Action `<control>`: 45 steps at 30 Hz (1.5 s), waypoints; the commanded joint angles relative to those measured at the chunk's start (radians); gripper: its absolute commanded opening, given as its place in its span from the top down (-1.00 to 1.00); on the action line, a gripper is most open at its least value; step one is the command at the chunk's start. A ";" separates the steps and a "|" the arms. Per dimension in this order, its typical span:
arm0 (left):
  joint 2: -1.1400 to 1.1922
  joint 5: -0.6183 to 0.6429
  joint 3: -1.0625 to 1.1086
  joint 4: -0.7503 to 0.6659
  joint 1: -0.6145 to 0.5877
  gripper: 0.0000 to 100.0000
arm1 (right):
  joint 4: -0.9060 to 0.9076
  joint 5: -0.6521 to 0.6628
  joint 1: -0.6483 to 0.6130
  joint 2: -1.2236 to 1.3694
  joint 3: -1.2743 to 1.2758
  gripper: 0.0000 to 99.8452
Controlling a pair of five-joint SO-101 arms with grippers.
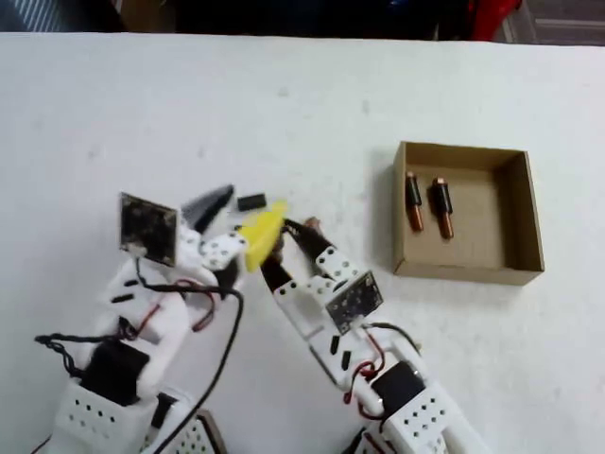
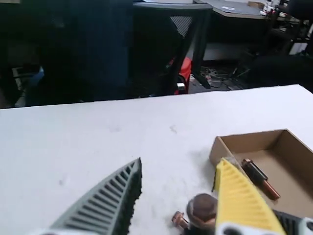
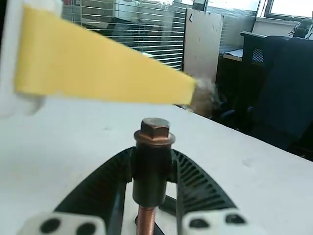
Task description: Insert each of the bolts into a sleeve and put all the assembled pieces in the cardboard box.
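A white table (image 1: 284, 113) has a black mesh-backed chair (image 2: 161, 44) behind its far edge. Window blinds (image 3: 127, 29) hang in the room.

Dark office chairs (image 3: 283, 88) (blinds (image 3: 142, 34) behind)
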 commanded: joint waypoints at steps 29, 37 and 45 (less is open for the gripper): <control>-0.007 -0.012 -0.226 0.549 -0.309 0.95 | 0.134 0.018 0.225 -0.012 -0.094 0.97; -0.015 -0.014 -0.229 0.617 -0.309 0.96 | 0.269 0.018 0.246 -0.012 -0.167 0.97; -0.289 -0.012 -0.206 0.644 -0.303 0.96 | 0.269 0.018 0.245 -0.012 -0.166 0.97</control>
